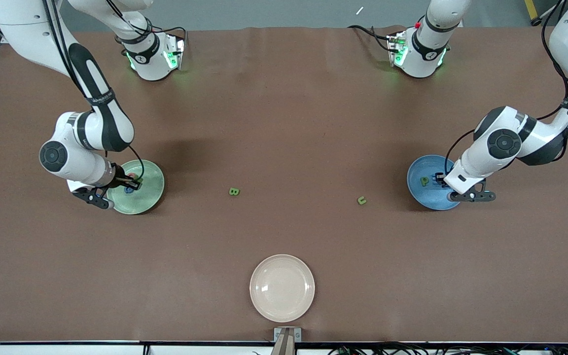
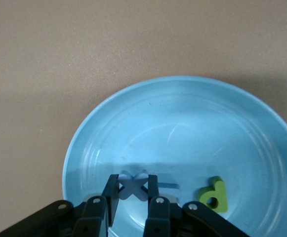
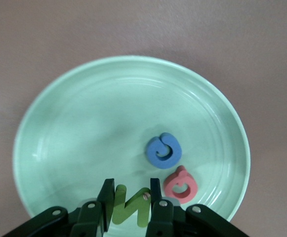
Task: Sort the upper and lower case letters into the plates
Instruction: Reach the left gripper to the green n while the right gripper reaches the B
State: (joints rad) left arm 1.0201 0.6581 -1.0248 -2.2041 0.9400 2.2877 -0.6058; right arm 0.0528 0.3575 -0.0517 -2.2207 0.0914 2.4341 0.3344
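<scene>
The cream plate (image 1: 282,288) sits nearest the camera, alone on the brown counter (image 1: 284,123) and midway between my two arms. Farther back lie two small green letters, well apart from each other: a B (image 1: 234,192) toward my right arm's end, and a u (image 1: 361,200) toward my left arm's end, near the blue plate (image 1: 424,195).

My left pincer (image 2: 133,193) is down over the blue plate (image 2: 183,128), its fingers (image 2: 112,195) pressed in on a blue x (image 2: 132,185) that stands between them, pinched at its sides. I cannot tell whether the x touches the plate's floor. A green letter (image 2: 214,194) lies flat in the same plate just beside it; from the front it reads as a P (image 1: 424,181).

My right pincer (image 3: 129,202) is over the green plate (image 1: 148,197), near its middle. Its fingers (image 3: 106,200) are clamped on a green letter of zigzag shape, an N or Z (image 3: 131,206); I cannot tell which. In the green plate (image 3: 84,128) lie two more letters, close together: a blue curled one (image 3: 163,150) and a pink one with a ring and a short stem (image 3: 181,184), the pink one just beside my held letter.
</scene>
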